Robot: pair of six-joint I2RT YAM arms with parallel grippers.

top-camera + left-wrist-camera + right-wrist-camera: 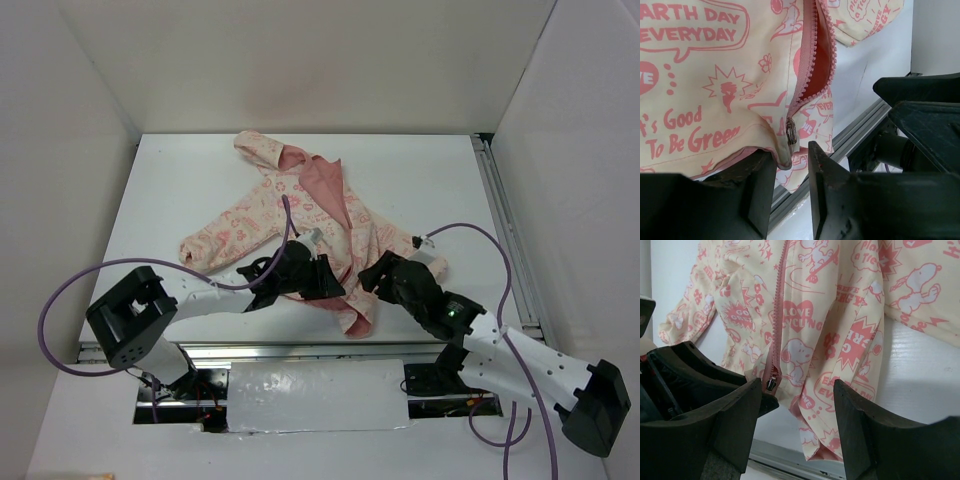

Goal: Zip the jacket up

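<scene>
Jacket (pixel 265 215) lies flat on the white counter (pixel 170 180) in the overhead view, with the hood toward 11 o'clock and the hem toward 5 o'clock, close to the near edge. The upper front is parted and shows the salmon lining (pixel 325 190). The left gripper (pixel 322 280) reaches in from 8 o'clock and the right gripper (pixel 372 275) from 4 o'clock. Both meet at the hem. Judged reason: the zip starts there, and one side must be anchored while the other draws the slider up.

Left wrist view: the slider (pixel 791 132) sits at the foot of the zip, just above the hem. The teeth part above it toward 12 o'clock. The left gripper's fingers (pixel 755 190) stand narrowly apart, with the hem corner dipping into the gap. Whether they pinch the cloth cannot be told.

Right wrist view: the right gripper is spread wide and holds nothing. The slider lies just right of its left-hand finger's tip, with the other arm's dark body just beside it.

Surface and room: the counter is smooth and white, with a metal rail (pixel 503 230) along its 3 o'clock side. Plain white walls (pixel 330 60) enclose it on three sides. Purple cables (pixel 48 320) loop from both arms.
</scene>
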